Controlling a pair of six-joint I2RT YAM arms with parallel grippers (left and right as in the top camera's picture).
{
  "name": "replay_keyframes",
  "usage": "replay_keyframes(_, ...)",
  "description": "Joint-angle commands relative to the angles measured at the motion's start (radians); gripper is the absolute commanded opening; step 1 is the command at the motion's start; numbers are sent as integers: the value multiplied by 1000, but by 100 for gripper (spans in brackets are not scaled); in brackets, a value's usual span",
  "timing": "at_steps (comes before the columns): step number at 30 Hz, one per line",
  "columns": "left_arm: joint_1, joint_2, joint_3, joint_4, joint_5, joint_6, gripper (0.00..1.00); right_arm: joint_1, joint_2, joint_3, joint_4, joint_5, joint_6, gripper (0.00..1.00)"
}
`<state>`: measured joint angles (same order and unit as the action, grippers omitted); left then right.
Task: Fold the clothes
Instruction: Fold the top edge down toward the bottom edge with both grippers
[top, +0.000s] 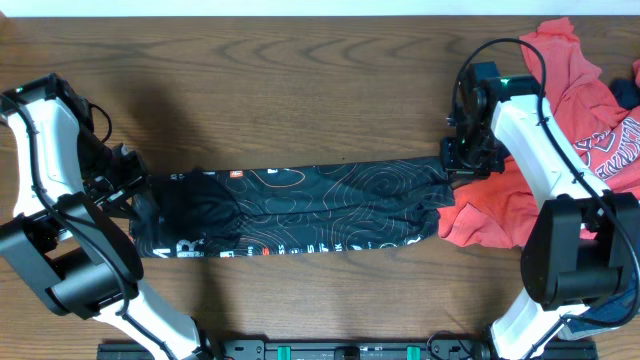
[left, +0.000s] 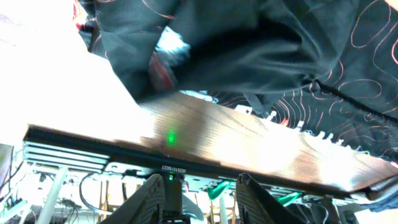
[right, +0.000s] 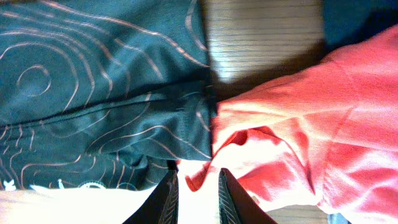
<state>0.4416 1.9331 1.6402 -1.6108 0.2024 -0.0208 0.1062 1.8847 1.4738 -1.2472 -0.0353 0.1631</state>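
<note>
Looking first at my left gripper (left: 200, 186), I see its two fingers (left: 155, 199) standing apart with nothing between them. It sits at the left end of the black jersey (top: 300, 210), well above the wooden worktop (top: 300, 80). In the left wrist view the dark cloth with its thin wavy lines hangs just past the fingers, and bare wood shows between them and the cloth.

My right gripper (right: 196, 177) has its fingers (right: 166, 199) only a little way apart. I see nothing pinched between them. It is at the right end of the jersey, right where the black cloth meets the red tee (top: 585, 110). In the right wrist view the two clothes touch along one edge, black on one side and red on the other.

The jersey lies as one long folded band across the middle of the worktop, from one gripper to the other. It is a bit nearer the front edge, where the arms stand. White letters and orange-red marks show on it.

The red tee is bunched up by the right edge, reaching toward the back right corner. A small bit of a navy garment (top: 628, 92) peeks out at the right edge.
</note>
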Motion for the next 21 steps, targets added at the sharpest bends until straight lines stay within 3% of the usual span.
replay_keyframes(1,5,-26,-7,-33,-10,8,41,-36,-3,3,6,54,66,21)
replay_keyframes(11,4,-26,-7,-13,-3,1,41,-94,74,-49,25,49,61,20)
replay_keyframes(17,4,-26,-7,20,31,0,50,-102,137,-167,125,51,63,21)
replay_keyframes(21,4,-26,-7,34,51,1,52,-154,146,-233,125,117,141,10)
